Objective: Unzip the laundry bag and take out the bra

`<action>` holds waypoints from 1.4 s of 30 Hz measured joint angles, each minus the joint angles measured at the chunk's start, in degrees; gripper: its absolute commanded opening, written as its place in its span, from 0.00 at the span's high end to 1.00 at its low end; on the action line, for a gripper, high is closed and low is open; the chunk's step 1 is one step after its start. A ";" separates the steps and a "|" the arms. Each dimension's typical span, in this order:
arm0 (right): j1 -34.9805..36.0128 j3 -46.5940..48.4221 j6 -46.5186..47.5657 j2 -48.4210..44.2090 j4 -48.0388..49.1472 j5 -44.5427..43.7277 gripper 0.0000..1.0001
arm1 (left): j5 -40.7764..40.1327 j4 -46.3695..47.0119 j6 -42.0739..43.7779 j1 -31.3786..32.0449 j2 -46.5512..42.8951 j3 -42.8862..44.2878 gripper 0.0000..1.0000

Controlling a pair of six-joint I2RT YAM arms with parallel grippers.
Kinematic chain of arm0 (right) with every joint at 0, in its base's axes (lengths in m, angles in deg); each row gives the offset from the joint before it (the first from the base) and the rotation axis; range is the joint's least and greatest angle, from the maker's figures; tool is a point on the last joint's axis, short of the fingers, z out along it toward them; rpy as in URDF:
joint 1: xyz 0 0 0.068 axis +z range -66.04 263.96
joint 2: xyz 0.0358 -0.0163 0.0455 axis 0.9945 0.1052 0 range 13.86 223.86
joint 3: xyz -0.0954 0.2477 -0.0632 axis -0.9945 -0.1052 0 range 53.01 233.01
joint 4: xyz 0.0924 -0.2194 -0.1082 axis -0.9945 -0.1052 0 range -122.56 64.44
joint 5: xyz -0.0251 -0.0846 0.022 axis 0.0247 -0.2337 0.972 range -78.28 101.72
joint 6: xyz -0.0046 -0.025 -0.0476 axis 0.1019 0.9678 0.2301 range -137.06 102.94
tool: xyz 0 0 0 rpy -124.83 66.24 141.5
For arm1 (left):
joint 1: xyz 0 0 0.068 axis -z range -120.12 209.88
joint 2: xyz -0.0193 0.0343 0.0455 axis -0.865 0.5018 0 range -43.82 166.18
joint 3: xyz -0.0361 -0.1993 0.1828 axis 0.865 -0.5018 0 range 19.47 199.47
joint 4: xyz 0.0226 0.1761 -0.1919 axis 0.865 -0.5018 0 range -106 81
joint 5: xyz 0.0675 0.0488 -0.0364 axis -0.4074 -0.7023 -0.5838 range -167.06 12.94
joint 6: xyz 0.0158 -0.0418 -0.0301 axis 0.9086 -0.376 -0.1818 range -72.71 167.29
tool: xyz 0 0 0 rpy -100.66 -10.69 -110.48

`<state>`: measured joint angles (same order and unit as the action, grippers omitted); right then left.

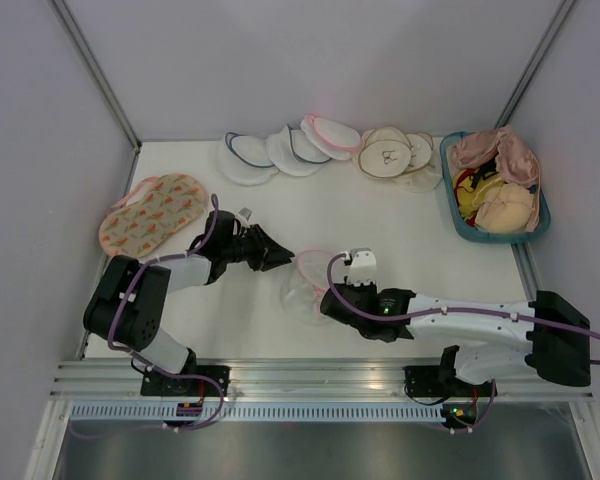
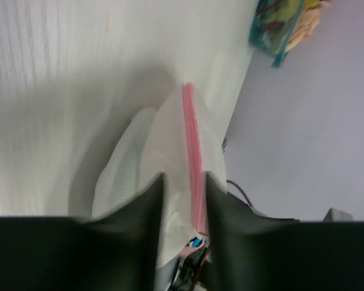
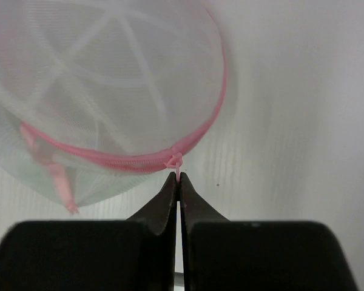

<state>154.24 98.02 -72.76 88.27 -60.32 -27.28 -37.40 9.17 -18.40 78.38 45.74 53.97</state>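
Only the right hand holds the bag (image 1: 302,283), which is near the front of the worktop (image 1: 380,215), between the arms. The left hand (image 2: 182,185) is partly open at the edge of the bag, with a fold of white mesh and the pink zipper (image 2: 193,151) between its fingers. The right hand (image 3: 178,182) is closed tight on the small pink pull (image 3: 175,161); its fingers meet with no gap.

The part of the zipper seen from the right wrist looks closed, so I judge the unzipping is only beginning. I cannot see the bra clearly. Through the mesh there are only pale forms, so I suppose it is inside.

The bag is very light and soft, and thin ribs give it the dome shape. It will follow any tug, so one hand must anchor the edge near the slider. The pull is small and smooth and may slip out, so it should be drawn along the line of the zipper, not away from it. The bra, being padded and soft, is best taken by a cup edge or strap once the opening is wide.
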 measured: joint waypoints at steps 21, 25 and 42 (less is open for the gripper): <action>-0.39 -5.27 10.80 -9.57 10.03 11.13 1.00 | -8.83 -3.80 -3.96 14.82 -21.09 -3.82 0.05; -0.39 -5.27 11.63 -9.51 11.98 12.07 1.00 | -10.58 -6.01 -4.87 18.12 -18.03 -3.82 0.05; -0.39 -8.90 14.01 -10.19 19.80 16.33 0.99 | -14.56 -0.76 -9.62 23.47 -1.14 3.98 0.43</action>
<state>153.85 89.13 -58.75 78.08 -40.52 -10.96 -51.96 8.41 -28.02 101.86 44.60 57.95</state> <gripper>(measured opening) 0.009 0.695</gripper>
